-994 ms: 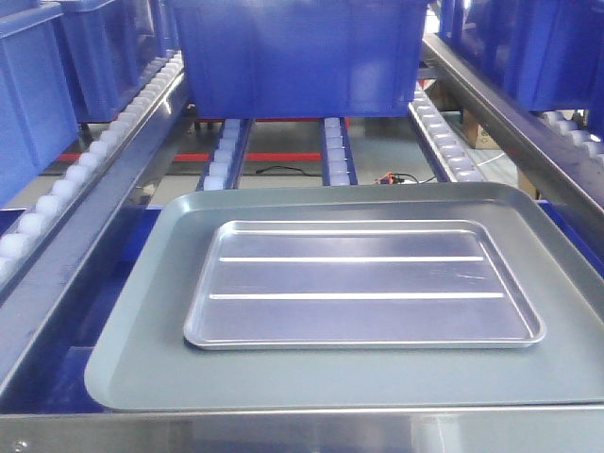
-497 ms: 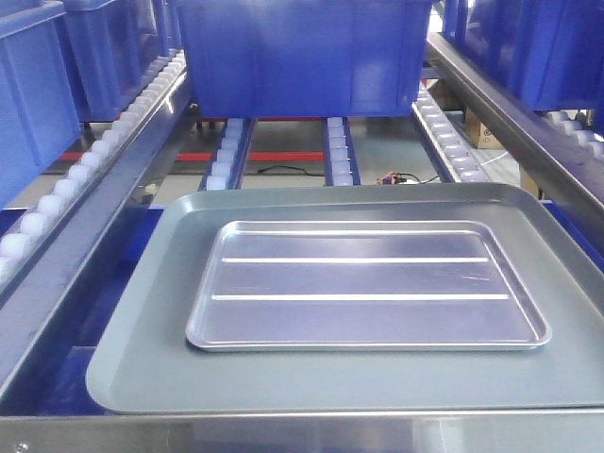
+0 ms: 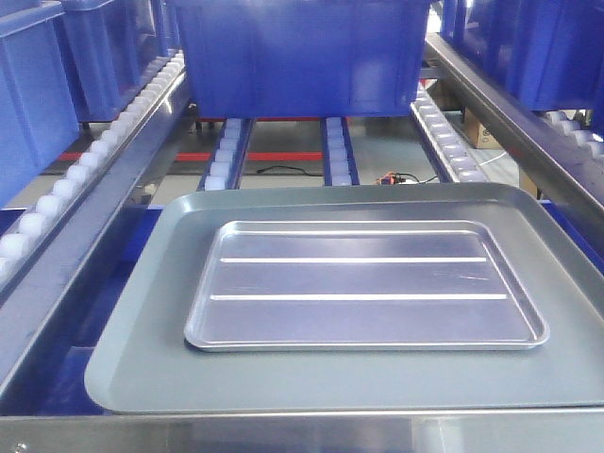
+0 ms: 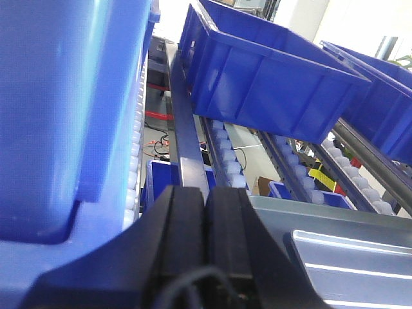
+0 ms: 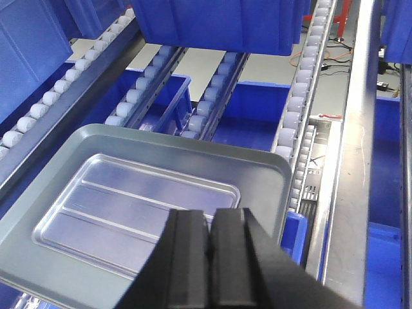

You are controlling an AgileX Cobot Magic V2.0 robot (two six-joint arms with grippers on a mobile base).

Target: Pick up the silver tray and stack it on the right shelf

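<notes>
The shiny rectangular silver tray [image 3: 365, 286] is being carried inside a larger dull grey tray [image 3: 132, 368], near the flat steel front bar [image 3: 302, 432]. Both the left gripper [image 4: 206, 219] and right gripper [image 5: 210, 241] are being held clenched, jaws pressed together on nothing. A blue plastic bin [image 3: 297, 57] is being supported farther back on the white-roller rails [image 3: 335, 151].

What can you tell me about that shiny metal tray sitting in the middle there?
The silver tray is a shallow rectangle of bright, reflective metal with rounded corners, a low raised rim and two long ridges running across its floor. It looks empty. It lies flat, nested inside a larger dull grey tray, roughly centred, with grey floor showing all around it. Nothing else touches it; neither arm's jaws are on it.
</notes>
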